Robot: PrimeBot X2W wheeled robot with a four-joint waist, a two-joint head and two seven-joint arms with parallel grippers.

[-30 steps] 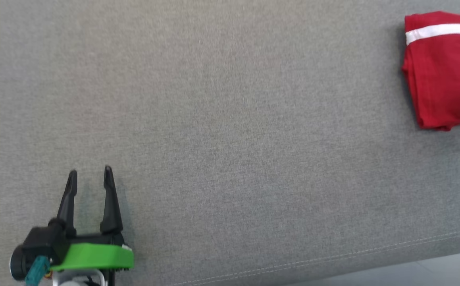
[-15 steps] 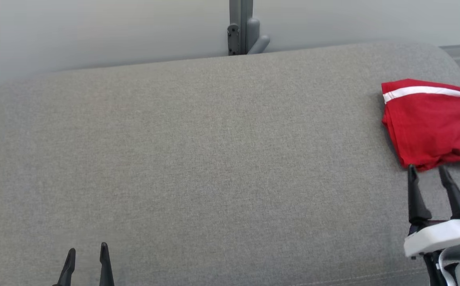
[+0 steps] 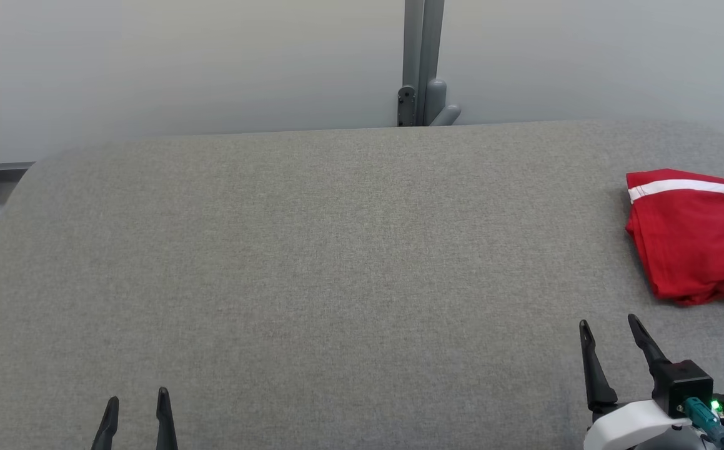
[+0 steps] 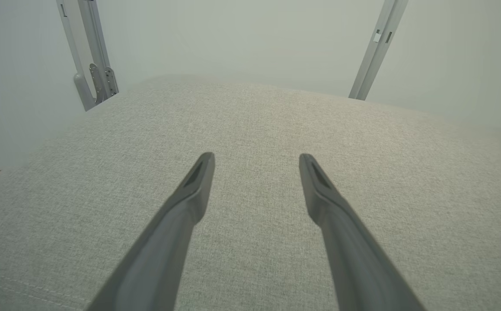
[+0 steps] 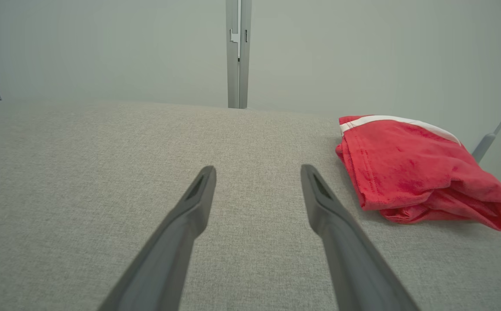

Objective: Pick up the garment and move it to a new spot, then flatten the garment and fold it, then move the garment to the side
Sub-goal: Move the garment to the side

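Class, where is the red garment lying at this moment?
In the head view the red garment lies at the far right of the grey cushion, just beyond and right of the open right gripper, which is not touching it.

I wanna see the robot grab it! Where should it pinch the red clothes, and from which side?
Probably the near bunched corner of the red garment, where its folded layers bulge up from the grey cushion. The open right gripper sits just in front, so coming from the robot's side looks easiest.
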